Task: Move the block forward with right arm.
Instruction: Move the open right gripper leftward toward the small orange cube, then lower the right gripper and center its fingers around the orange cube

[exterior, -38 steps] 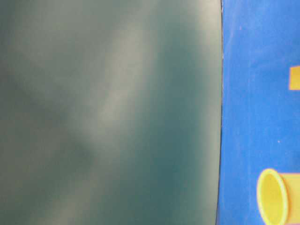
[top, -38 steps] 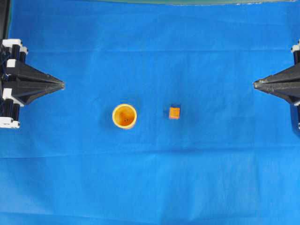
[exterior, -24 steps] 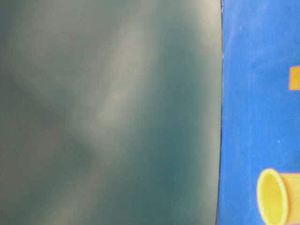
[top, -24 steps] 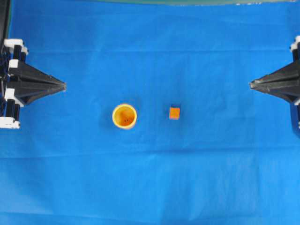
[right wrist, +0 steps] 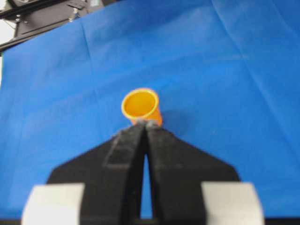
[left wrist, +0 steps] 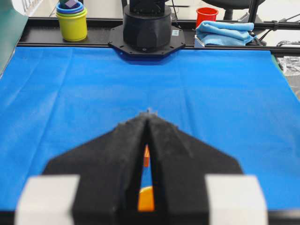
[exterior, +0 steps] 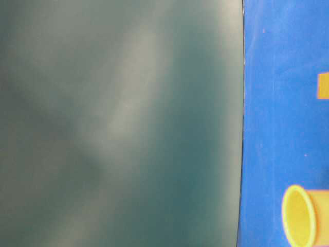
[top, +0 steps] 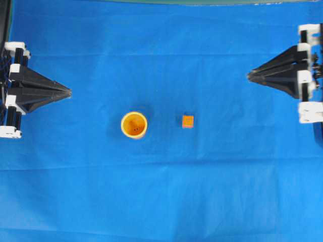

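The block [top: 187, 121], a small orange cube, sits on the blue cloth right of the yellow-orange cup [top: 133, 124]. My right gripper [top: 249, 76], black and pointed with white blocks, is shut and empty, well to the right of the block and a little farther back. In the right wrist view its tips [right wrist: 144, 123] line up with the cup [right wrist: 140, 105] and the block is hidden behind the fingers. My left gripper [top: 69, 92] is shut and empty at the far left. The block [left wrist: 146, 154] shows through its finger gap. The table-level view shows the block [exterior: 323, 85] and cup [exterior: 303, 216].
A dark green panel [exterior: 118, 123] fills most of the table-level view. Beyond the cloth's far edge in the left wrist view stand the right arm's base [left wrist: 147, 28], stacked cups [left wrist: 71, 18], a red cup [left wrist: 206, 14] and a blue towel [left wrist: 225, 33].
My right gripper has come in from the right edge toward the middle and shifted toward the back. The block, the cup and my left gripper have not moved.
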